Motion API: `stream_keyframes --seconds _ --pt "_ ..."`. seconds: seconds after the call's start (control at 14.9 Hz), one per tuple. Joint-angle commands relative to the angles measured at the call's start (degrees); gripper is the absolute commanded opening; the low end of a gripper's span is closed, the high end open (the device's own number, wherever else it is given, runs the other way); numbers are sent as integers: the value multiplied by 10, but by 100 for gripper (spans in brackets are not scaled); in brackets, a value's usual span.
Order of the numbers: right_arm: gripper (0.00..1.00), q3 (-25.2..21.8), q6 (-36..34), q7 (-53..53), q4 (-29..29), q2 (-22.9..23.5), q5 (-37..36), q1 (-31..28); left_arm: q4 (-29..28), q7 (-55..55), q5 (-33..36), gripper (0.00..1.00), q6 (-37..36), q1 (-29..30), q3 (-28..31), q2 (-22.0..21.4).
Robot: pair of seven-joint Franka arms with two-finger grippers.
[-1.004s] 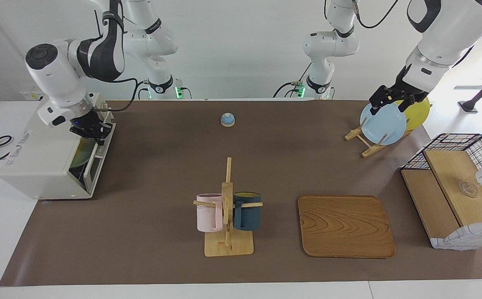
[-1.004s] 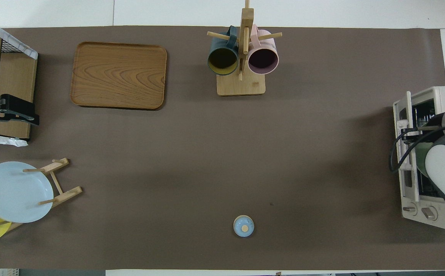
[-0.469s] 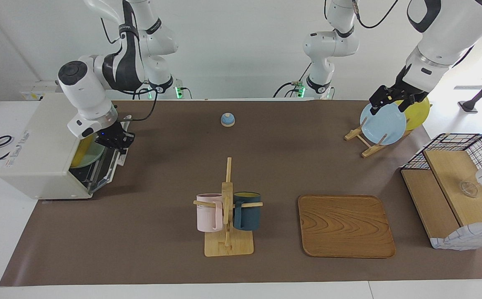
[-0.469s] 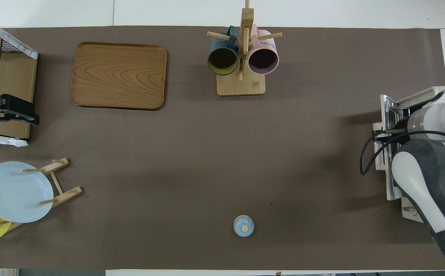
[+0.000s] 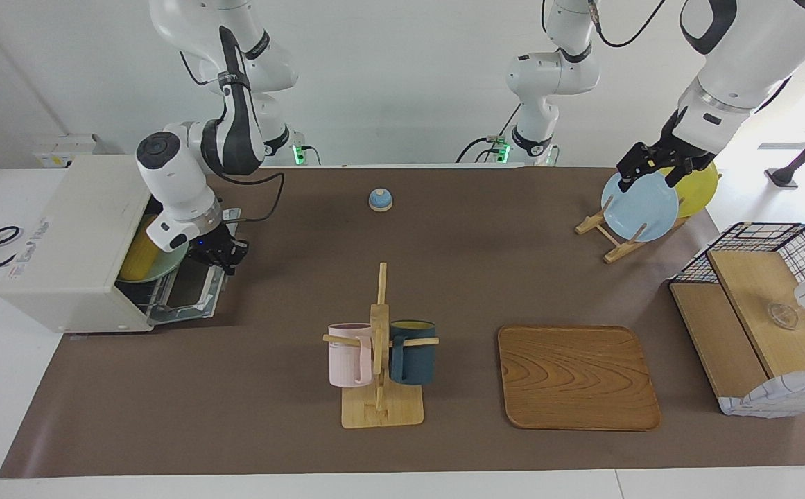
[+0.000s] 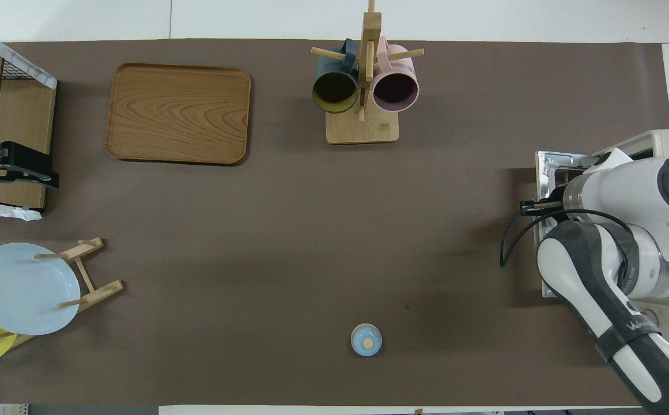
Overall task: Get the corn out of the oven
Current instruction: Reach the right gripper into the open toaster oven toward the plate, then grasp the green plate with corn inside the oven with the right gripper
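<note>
Corn (image 5: 140, 258): bright yellow, slim, lying on a pale green plate (image 5: 159, 267) inside the oven (image 5: 76, 242), only partly visible past the door opening. Oven: boxy, off-white, at the right arm's end of the table, hanging over the mat edge; door (image 5: 191, 291) dropped open but not yet flat, dark glass, wire rack showing. Small grey lettering on the oven top, unreadable; red warning sticker on it in the overhead view.

Right gripper (image 5: 225, 256) low at the open door's top edge, fingers shut on nothing, pushing the door down from its inner side. "WYANN"-like lettering on the arm's dark band, not legible for sure.

Left gripper (image 5: 652, 170) over the wire-and-wood basket's edge at the left arm's end, waiting, jaws apart, nothing held.

Counts: one corn, one oven, two arms, two racked plates (blue (image 5: 639, 206), yellow (image 5: 697, 186)), two mugs (pink (image 5: 348, 355), dark teal (image 5: 412, 352)) on one wooden mug tree (image 5: 380, 326) near the table's outer edge, one wooden tray (image 5: 577, 378), one small blue bell (image 5: 380, 199) near the robots' edge, one wire-and-wood basket (image 5: 763, 312) at the left arm's corner.
</note>
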Motion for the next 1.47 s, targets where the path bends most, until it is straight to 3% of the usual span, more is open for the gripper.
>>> stream_keyframes --seconds 0.0,0.54,0.67,0.74,0.8,0.87,1.07,1.41 --pt "0 -16 41 -9 1 24 2 -1 -4 2 -5 100 2 7 -2 -4" --pt "0 -15 30 12 24 31 9 29 -4 2 -5 100 2 7 -2 -4" --pt "0 -16 -7 12 49 29 9 27 -4 2 -5 100 2 7 -2 -4" --pt "6 -18 -51 16 69 24 9 24 -4 2 -5 100 2 7 -2 -4" --pt "25 -20 -90 26 87 21 7 21 -4 2 -5 100 2 7 -2 -4" --pt "32 -22 -126 34 103 16 2 13 -4 2 -5 100 2 7 -2 -4" --pt "35 -22 -182 43 102 -6 -4 -27 -4 2 -5 100 2 7 -2 -4" --pt "37 -21 -173 39 68 -21 -6 -50 -4 2 -5 100 2 7 -2 -4"
